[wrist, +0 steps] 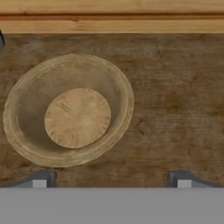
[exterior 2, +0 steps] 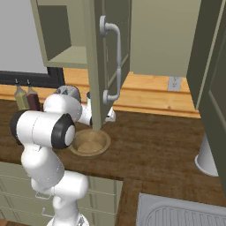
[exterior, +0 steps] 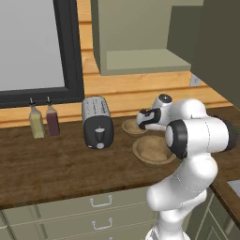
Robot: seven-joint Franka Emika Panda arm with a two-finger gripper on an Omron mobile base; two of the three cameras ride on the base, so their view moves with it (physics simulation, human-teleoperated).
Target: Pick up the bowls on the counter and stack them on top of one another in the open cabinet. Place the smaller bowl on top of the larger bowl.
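Two bowls [exterior: 153, 150] sit on the counter [exterior: 56, 168]; pincer [wrist: 111, 177] spread, seemingly above the smaller bowl [wrist: 70, 109].

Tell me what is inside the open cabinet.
The open cabinet shows a bare flat floor with no bowls on it. Its right part is cut off by the door in the right base view.

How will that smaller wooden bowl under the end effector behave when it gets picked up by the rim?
The smaller bowl looks like rigid wood, so it should hold its shape when pinched. Its flared, sloping wall may let fingertips slip, and a one-sided rim grip would probably tilt it. Sitting on a flat round base on the counter, it seems unlikely to roll.
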